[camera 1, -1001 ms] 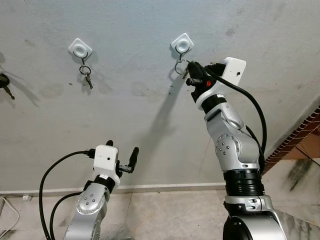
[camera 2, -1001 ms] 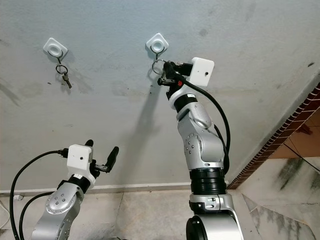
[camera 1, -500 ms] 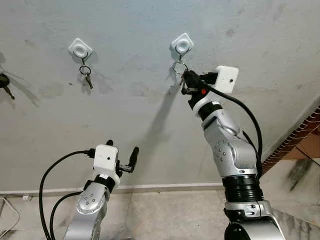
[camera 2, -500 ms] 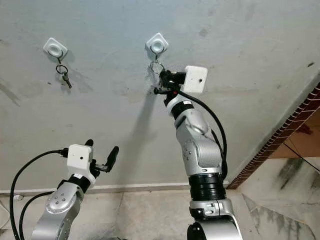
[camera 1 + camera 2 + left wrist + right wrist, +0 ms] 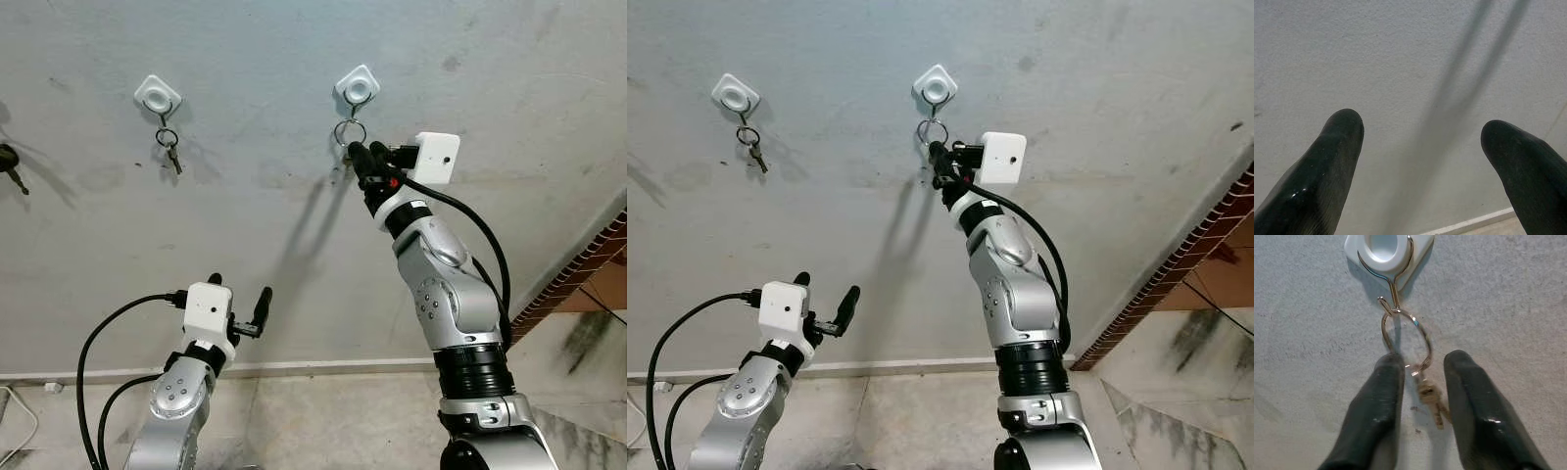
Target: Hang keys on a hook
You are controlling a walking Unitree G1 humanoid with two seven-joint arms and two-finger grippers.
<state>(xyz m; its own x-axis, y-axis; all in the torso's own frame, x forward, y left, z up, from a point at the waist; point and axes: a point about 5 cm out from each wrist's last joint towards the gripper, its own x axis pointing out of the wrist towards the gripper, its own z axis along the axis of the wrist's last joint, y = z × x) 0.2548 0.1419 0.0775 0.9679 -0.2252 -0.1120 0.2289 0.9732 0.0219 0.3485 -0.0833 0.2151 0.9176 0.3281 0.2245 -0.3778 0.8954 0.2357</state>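
The job looks nearly finished from where I sit; the ring [image 5: 1405, 340] of the keys [image 5: 1431, 401] is already looped over the wire hook [image 5: 1389, 301] that comes down from a white square mount [image 5: 357, 86] on the grey wall [image 5: 490, 59]; the keys hang just under the ring, flat against the wall. What I judge is left is to draw the arm clear without dragging the ring off.

My right tool [image 5: 1422, 377] is at the keys, its two black fingers [image 5: 1376, 401] on either side of them with a narrow gap; in the right wrist view the keys dangle between the fingers and do not look pinched, so I read the tool as slightly parted and holding nothing, though the left finger sits very close to the ring. The right arm [image 5: 456, 304] reaches steeply up from the body, bent at the elbow, wrist tipped toward the wall, with the tool just beneath the mount.

My left tool [image 5: 240, 318] rests low and well apart from the hook; its fingers [image 5: 1327, 156] are spread wide with bare wall between them, holding nothing; the left arm [image 5: 176, 401] is bent and idle.

Further along the wall to the left, a second white mount [image 5: 157, 95] carries another set of keys [image 5: 170, 149].
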